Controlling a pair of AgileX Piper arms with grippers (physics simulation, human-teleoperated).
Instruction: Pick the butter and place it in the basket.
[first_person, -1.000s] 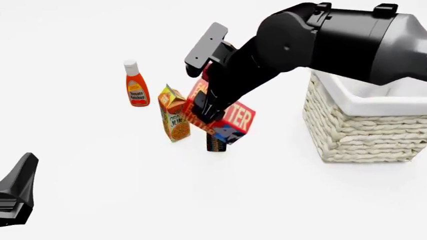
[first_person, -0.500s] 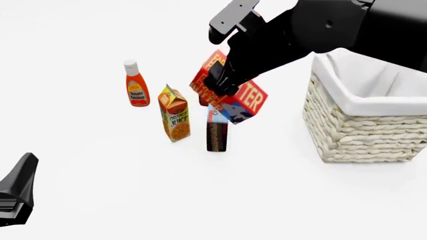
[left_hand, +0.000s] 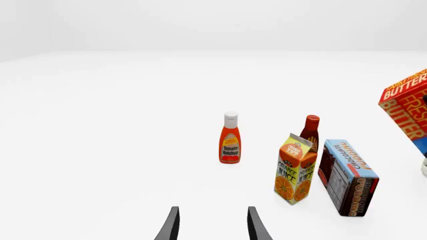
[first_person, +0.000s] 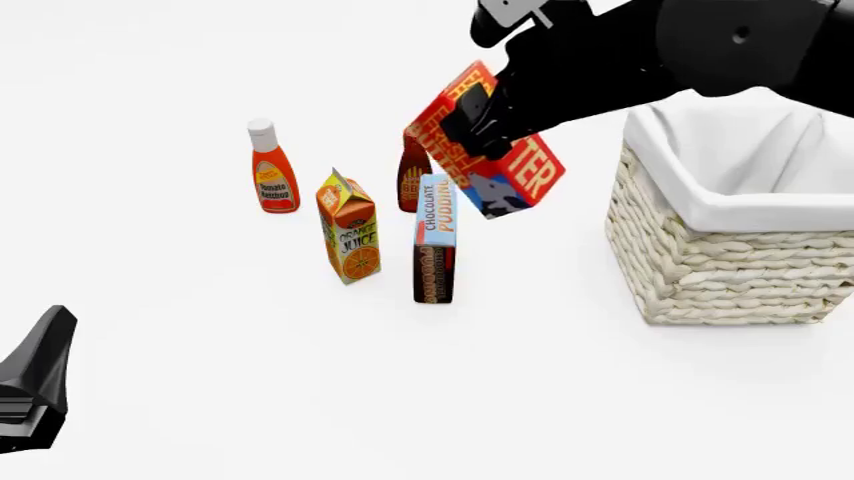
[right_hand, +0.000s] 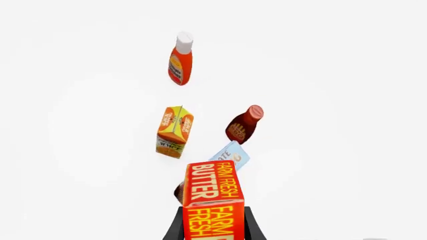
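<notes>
From the left wrist camera I see my left gripper (left_hand: 212, 225) empty, its two dark fingers parted over bare white table; beyond stand a ketchup bottle (left_hand: 230, 138), an orange juice carton (left_hand: 294, 169), a chocolate pudding box (left_hand: 347, 177) and a darker red bottle (left_hand: 310, 132) behind them, with the butter (left_hand: 407, 107) hanging in the air at the 3 o'clock edge. In the front view the right gripper (first_person: 470, 128) holds the butter tilted, lifted clear of the table, above and to the right of the pudding box; the basket (first_person: 721, 265) sits at 3 o'clock, beside but apart from the butter, and nothing shows inside its cloth lining. The left gripper rests idle at 8 o'clock. From the right wrist camera the butter fills the 6 o'clock edge, clamped between the dark fingers (right_hand: 175, 231) across its narrow sides, groceries far below. I judge the box light and stiff, its printed card somewhat slick, so a pinch across the narrow faces near the middle suits it; its tilt suggests it could pivot in the grip.
</notes>
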